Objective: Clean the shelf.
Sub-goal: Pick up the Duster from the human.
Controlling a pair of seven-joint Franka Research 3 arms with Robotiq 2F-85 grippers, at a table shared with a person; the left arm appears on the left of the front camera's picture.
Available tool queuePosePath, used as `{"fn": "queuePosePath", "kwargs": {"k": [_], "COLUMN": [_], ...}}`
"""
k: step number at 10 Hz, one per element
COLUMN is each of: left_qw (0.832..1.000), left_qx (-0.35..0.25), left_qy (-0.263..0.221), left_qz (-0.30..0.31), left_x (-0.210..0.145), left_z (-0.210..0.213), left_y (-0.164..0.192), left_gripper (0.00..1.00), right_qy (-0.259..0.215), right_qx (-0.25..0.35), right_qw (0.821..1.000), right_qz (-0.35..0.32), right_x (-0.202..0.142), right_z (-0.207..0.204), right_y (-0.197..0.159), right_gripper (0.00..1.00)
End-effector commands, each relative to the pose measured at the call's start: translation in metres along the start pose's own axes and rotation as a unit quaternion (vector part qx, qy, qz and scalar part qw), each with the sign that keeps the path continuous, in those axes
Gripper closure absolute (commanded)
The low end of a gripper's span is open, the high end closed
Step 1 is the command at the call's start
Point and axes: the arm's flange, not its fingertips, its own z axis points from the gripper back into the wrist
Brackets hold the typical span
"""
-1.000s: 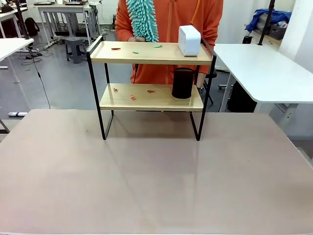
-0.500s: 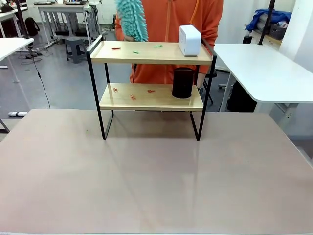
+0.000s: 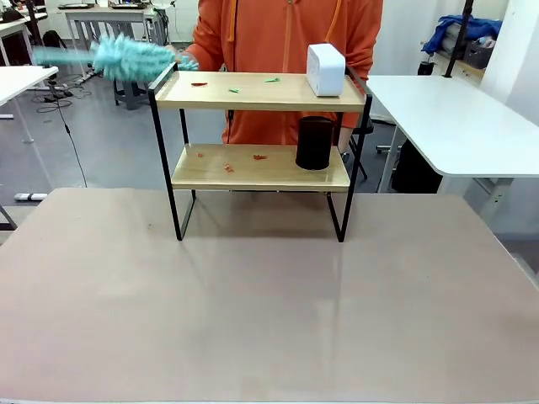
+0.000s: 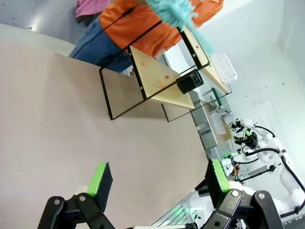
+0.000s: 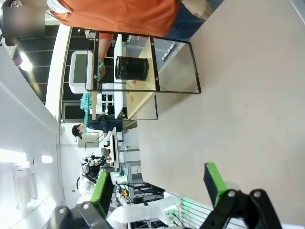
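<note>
While you look from the front, the shelf sits centred at the table's far side, long axis crosswise, with a person's duster at its left end. Left wrist: your left gripper is spread and empty, shelf well ahead. Right wrist: right gripper likewise.

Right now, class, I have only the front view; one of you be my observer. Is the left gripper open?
Observer: Yes, the left gripper is open, with nothing between its pads.
Operator: And the other one?
Observer: The right gripper is open too, and empty.
Operator: Is either touching anything?
Observer: No, both hang over the table, apart from the shelf.
</note>
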Motion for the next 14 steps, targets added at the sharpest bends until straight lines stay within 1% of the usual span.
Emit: {"fn": "queuePosePath", "kwargs": {"k": [1,3,4,5,6,7,8,9,11,12,13,14], "left_qw": [1.000,1.000,1.000,1.000,0.997,0.994,0.993,0.993,0.991,0.989,0.988,0.984], "left_qx": [-0.009,-0.009,0.000,-0.003,0.015,-0.033,-0.031,-0.030,-0.010,0.010,0.029,0.027], "left_qy": [-0.006,-0.006,0.000,-0.002,-0.060,-0.038,-0.043,-0.024,0.036,0.054,0.060,0.084], "left_qz": [-0.012,-0.012,0.000,0.027,0.049,0.095,0.102,0.113,0.129,0.139,0.139,0.156], "left_x": [0.003,0.003,-0.001,0.013,0.050,0.083,0.107,0.125,0.146,0.150,0.155,0.158], "left_z": [-0.003,-0.003,-0.001,-0.002,-0.011,-0.020,-0.038,-0.060,-0.107,-0.128,-0.144,-0.159], "left_y": [0.002,0.002,0.002,-0.008,-0.020,-0.034,-0.044,-0.050,-0.051,-0.046,-0.039,-0.033], "left_gripper": [0.00,0.00,0.00,0.00,0.00,0.00,0.00,0.00,0.00,0.00,0.00,0.00], "right_qy": [-0.005,-0.005,-0.005,-0.005,-0.005,-0.005,-0.005,-0.005,-0.005,-0.005,-0.005,-0.005], "right_qx": [0.011,0.011,0.011,0.011,0.011,0.011,0.011,0.011,0.011,0.011,0.011,0.011], "right_qw": [1.000,1.000,1.000,1.000,1.000,1.000,1.000,1.000,1.000,1.000,1.000,1.000], "right_qz": [0.012,0.012,0.012,0.012,0.012,0.012,0.012,0.012,0.012,0.012,0.012,0.012], "right_x": [0.002,0.002,0.002,0.002,0.002,0.002,0.002,0.002,0.002,0.002,0.002,0.002], "right_z": [-0.003,-0.003,-0.003,-0.003,-0.003,-0.003,-0.003,-0.003,-0.003,-0.003,-0.003,-0.003], "right_y": [0.000,0.000,0.000,0.000,0.000,0.000,0.000,0.000,0.000,0.000,0.000,0.000], "right_gripper": [0.00,0.00,0.00,0.00,0.00,0.00,0.00,0.00,0.00,0.00,0.00,0.00]}}
